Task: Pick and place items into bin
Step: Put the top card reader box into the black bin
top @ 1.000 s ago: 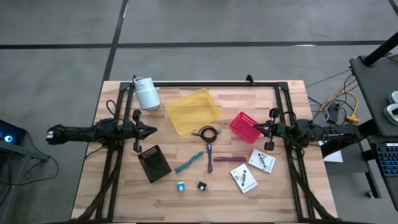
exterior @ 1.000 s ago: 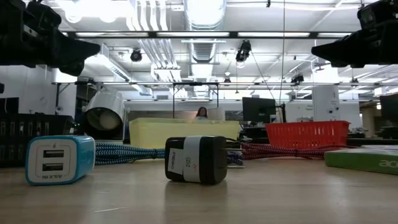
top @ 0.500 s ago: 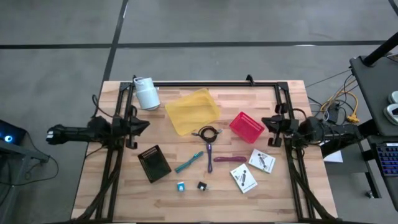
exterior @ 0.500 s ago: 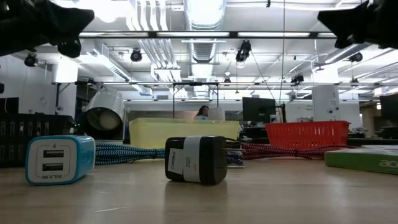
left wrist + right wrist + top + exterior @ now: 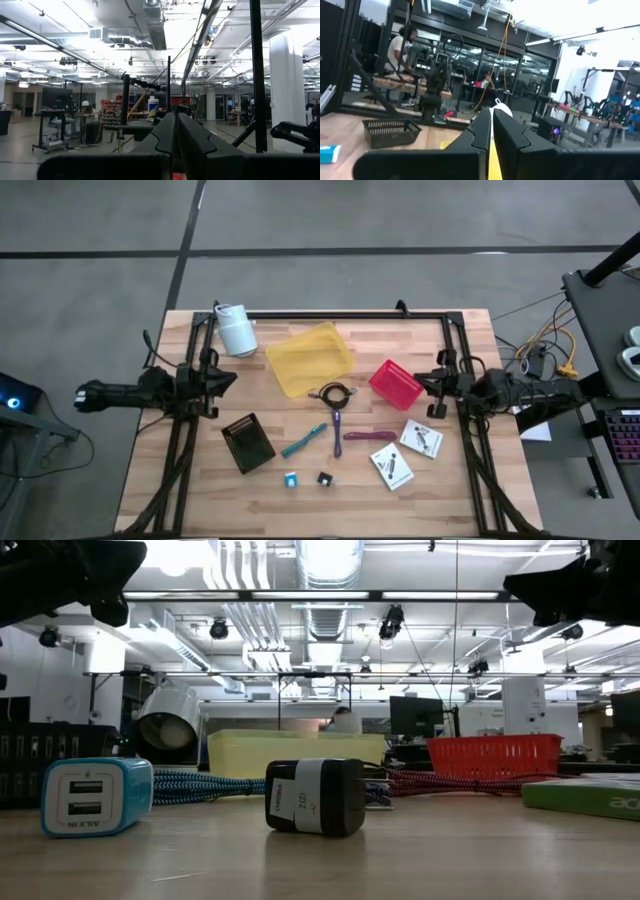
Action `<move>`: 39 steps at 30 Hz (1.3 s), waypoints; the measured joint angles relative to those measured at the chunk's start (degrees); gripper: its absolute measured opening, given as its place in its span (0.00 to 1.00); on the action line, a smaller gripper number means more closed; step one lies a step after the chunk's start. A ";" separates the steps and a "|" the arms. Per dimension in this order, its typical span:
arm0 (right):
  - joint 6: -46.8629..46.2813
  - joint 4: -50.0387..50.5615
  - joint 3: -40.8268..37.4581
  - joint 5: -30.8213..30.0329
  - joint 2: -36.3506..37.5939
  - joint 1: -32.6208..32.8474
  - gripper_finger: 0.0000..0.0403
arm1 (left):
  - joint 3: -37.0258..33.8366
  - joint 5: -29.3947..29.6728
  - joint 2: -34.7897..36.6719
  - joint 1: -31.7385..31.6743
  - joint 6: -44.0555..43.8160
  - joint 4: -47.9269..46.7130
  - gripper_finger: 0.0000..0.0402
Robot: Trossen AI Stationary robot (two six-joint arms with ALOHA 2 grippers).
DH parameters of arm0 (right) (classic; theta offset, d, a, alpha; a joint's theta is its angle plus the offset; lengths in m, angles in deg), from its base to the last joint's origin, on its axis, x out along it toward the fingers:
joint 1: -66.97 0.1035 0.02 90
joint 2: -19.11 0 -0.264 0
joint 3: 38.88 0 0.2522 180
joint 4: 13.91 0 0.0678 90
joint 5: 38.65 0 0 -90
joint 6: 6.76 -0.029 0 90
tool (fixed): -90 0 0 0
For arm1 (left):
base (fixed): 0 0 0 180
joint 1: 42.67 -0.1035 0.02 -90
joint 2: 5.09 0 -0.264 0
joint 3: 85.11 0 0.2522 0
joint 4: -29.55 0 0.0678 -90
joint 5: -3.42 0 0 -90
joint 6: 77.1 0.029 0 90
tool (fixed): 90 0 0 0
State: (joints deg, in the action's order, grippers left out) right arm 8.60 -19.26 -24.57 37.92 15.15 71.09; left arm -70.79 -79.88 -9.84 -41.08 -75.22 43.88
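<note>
The items lie on the wooden table's near half: two white cards [image 5: 421, 438] [image 5: 392, 468], a teal bundled cable, a purple bundled cable, a magenta bundled cable, a black ring of cord [image 5: 335, 393], a blue cube [image 5: 291, 479] and a black cube [image 5: 325, 478]. The cubes also show in the low view, the blue cube [image 5: 96, 796] and the black cube [image 5: 315, 796]. My left gripper [image 5: 236, 377] hovers shut and empty at the table's left, fingers closed together [image 5: 176, 125]. My right gripper [image 5: 416, 383] hovers shut and empty at the right, beside the red basket [image 5: 394, 383].
A yellow bin [image 5: 310, 357] stands at the far middle and a black basket [image 5: 248, 442] at the near left. A white jug [image 5: 236, 330] stands at the far left corner. A black frame [image 5: 330, 315] runs along the far and side edges.
Both grippers have risen. Both stay shut. No item has moved.
</note>
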 joint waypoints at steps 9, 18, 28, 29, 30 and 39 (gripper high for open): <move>6.58 -4.81 -0.01 -0.31 -1.49 -0.04 0.02 | 0.00 2.51 -1.13 0.01 8.54 1.94 0.02; 7.36 -11.95 -0.02 0.35 -4.72 -0.02 0.18 | 1.68 4.55 -5.38 -0.01 9.06 2.04 0.14; 1.09 -15.85 4.49 7.03 -12.42 0.00 0.42 | 2.73 2.29 -12.09 -0.01 8.99 9.82 0.48; -0.14 -15.82 5.43 8.14 -13.45 0.00 0.42 | 2.71 2.29 -12.49 -0.01 8.97 10.06 0.49; -1.13 -15.74 6.39 9.43 -14.61 0.00 0.43 | 2.71 2.28 -12.96 0.00 8.97 10.57 0.50; -7.60 -13.74 14.53 21.21 -24.73 0.14 0.42 | 2.71 2.22 -15.41 -0.01 8.30 10.51 0.51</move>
State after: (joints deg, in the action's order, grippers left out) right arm 1.01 -32.99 -10.04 59.13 -9.59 71.23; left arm -68.08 -77.67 -25.25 -41.09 -66.92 54.39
